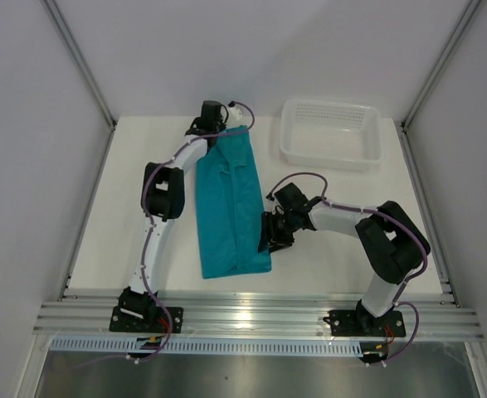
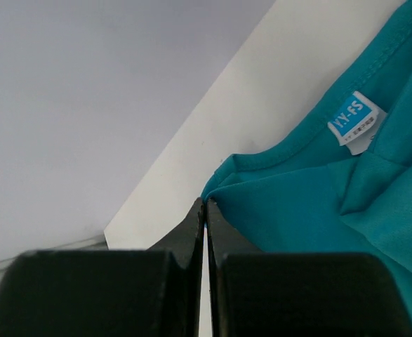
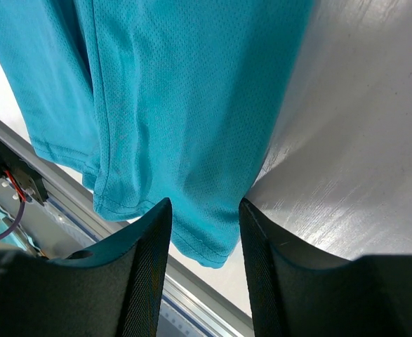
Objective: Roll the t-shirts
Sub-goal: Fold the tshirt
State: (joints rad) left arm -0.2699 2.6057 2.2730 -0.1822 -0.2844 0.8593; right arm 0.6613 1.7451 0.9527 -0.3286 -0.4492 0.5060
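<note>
Teal t-shirt (image 1: 231, 207) lying near-to-far, collar (image 2: 290, 151) far, left jaws clenched on it, right jaws released

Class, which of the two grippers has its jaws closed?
The left gripper: its jaws meet at the teal t-shirt's neck edge; the right gripper has them apart.

The right gripper (image 3: 204, 207) has its two black fingers (image 3: 146, 267) standing apart over the hemmed bottom corner of the teal t-shirt (image 3: 177, 105), which lies on the white table (image 3: 360, 140) above a metal rail (image 3: 206, 295)
</note>
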